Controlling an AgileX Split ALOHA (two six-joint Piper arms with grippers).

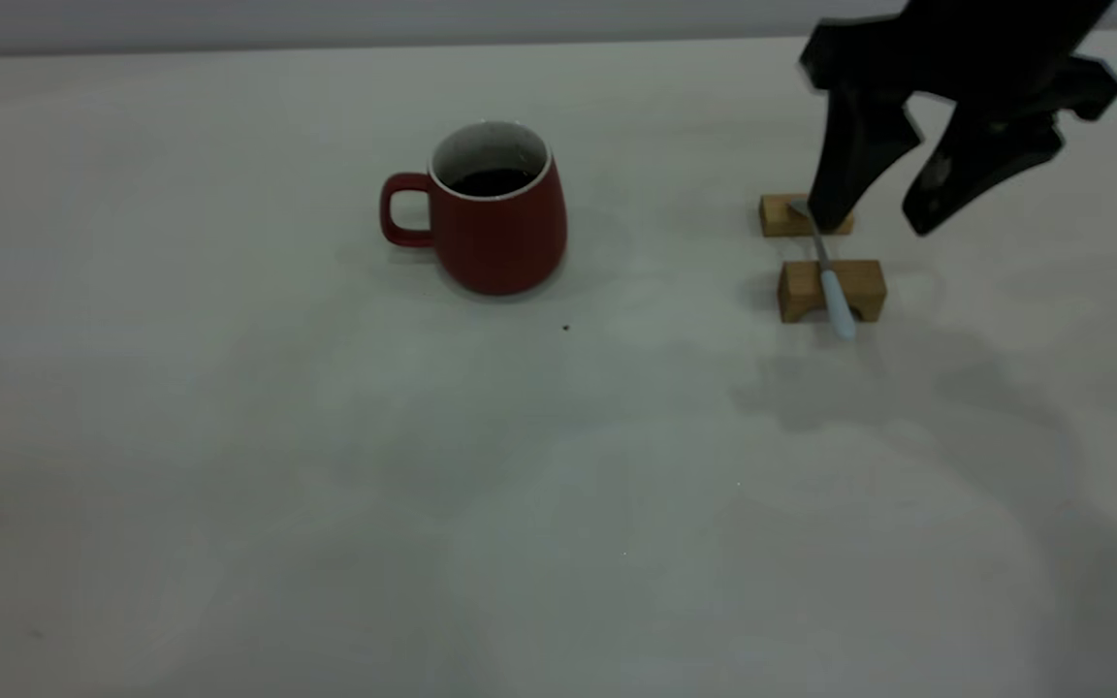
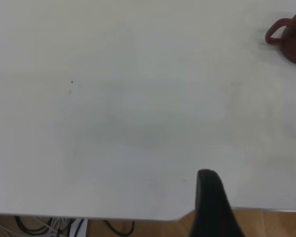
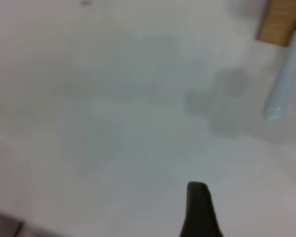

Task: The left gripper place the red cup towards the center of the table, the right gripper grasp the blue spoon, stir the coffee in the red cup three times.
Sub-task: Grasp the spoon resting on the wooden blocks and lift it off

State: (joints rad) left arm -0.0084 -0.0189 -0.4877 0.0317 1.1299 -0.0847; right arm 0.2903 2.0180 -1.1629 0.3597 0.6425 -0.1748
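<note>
spoon: the blue spoon lay across two wooden blocks, its long axis running toward the camera, just below the right gripper, whose fingers hung spread apart, holding nothing, nearer than the left arm.

Exterior faces table — wrists overhead.

Red cup of coffee mid-table; blue spoon bridging two wooden blocks; right gripper above, jaws spread.
</note>
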